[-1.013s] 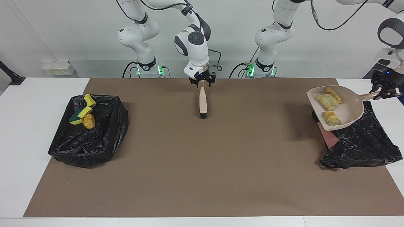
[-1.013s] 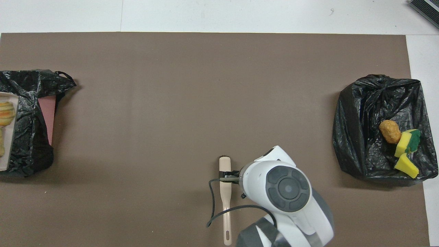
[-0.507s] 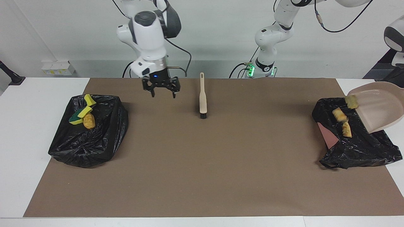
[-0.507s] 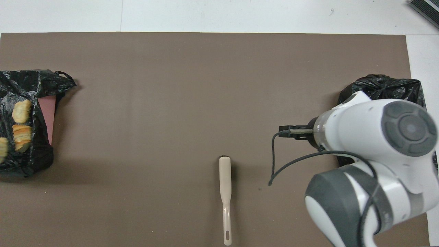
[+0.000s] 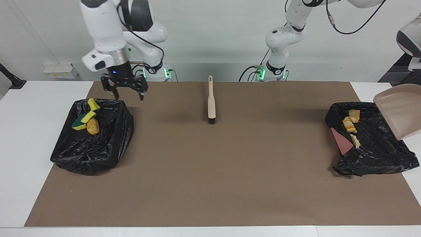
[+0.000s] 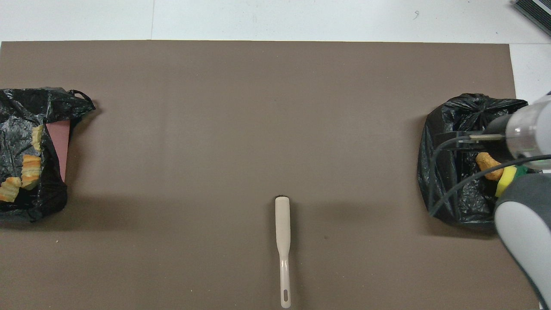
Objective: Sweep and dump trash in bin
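Note:
Three tan lumps of trash (image 5: 349, 124) (image 6: 31, 165) lie in the black-bagged bin (image 5: 378, 154) (image 6: 26, 103) at the left arm's end. The beige dustpan (image 5: 398, 110) hangs tilted and bare over that bin's edge; its handle and my left gripper are out of view. The second bin (image 5: 88, 144) (image 6: 456, 129), at the right arm's end, holds yellow sponge chunks (image 5: 93, 104), one green-backed (image 5: 79, 123), and a tan lump (image 5: 93, 126) (image 6: 486, 163). My right gripper (image 5: 129, 97) hangs open and holds nothing over that bin's edge nearest the mat's middle. The right arm (image 6: 525, 137) hides part of it from overhead.
The beige brush (image 5: 211, 102) (image 6: 283, 232) lies on the brown mat (image 5: 210, 171) midway between the bins, handle toward the robots. A pink panel (image 5: 342, 143) (image 6: 58, 142) shows at the edge of the bin at the left arm's end.
The right gripper moved away from the brush and swung over to the bin at its end. The dustpan tipped up and its three lumps slid into the bin below.

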`<state>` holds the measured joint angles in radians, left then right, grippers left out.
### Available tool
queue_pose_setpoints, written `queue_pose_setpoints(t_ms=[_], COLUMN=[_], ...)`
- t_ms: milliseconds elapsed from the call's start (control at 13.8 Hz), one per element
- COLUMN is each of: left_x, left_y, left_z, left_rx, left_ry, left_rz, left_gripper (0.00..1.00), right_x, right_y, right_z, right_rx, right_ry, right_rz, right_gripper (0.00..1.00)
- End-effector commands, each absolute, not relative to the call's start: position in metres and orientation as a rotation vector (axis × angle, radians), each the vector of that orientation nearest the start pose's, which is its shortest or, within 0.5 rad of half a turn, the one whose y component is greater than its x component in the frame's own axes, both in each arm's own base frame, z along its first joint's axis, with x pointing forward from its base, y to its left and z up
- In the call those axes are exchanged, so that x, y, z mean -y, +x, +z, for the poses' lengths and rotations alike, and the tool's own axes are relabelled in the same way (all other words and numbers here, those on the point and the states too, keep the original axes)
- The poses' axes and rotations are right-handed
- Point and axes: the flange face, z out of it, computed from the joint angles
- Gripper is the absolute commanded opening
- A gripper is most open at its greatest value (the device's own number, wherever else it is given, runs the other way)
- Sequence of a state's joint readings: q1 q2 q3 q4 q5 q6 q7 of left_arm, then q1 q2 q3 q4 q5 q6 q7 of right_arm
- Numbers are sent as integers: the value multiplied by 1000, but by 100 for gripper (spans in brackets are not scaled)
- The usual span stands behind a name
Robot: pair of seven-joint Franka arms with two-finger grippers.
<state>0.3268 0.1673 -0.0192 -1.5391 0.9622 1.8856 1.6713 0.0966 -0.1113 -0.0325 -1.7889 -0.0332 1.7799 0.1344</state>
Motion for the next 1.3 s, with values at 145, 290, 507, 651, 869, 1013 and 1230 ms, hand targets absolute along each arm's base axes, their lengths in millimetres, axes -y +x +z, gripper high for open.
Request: queue_pose_setpoints(t_ms=[145,290,507,651,869,1013,1230], left_x=[-209,-188,-141,-106,-50,-18,25], left_y=[592,594,595,594,587,581,566], left_z=[610,614,622,618,609,602,593], left_rx=[-1521,-1479,-1484,-1413,-1348,-1300,-1150], left_ry=[-1629,-1620,-1620,-1697,-1848,-1942,-2137], left_rz=[972,994,969,929,843,806,711], left_gripper=[0,0,0,0,0,0,0], right_x=[-19,-15,-9,0,3,3,5], right_y=[522,520,517,516,515,515,514], right_z=[652,650,653,660,660,661,661], right_rx=[-106,-120,-117,-102,-107,-93,8], right_ry=[-3166,-3161,-3154,-3148,-3149,-3154,-3109], right_rz=[-50,-49,-35,-58,-75,-65,-35], right_gripper=[100,100,100,100,100,100,100])
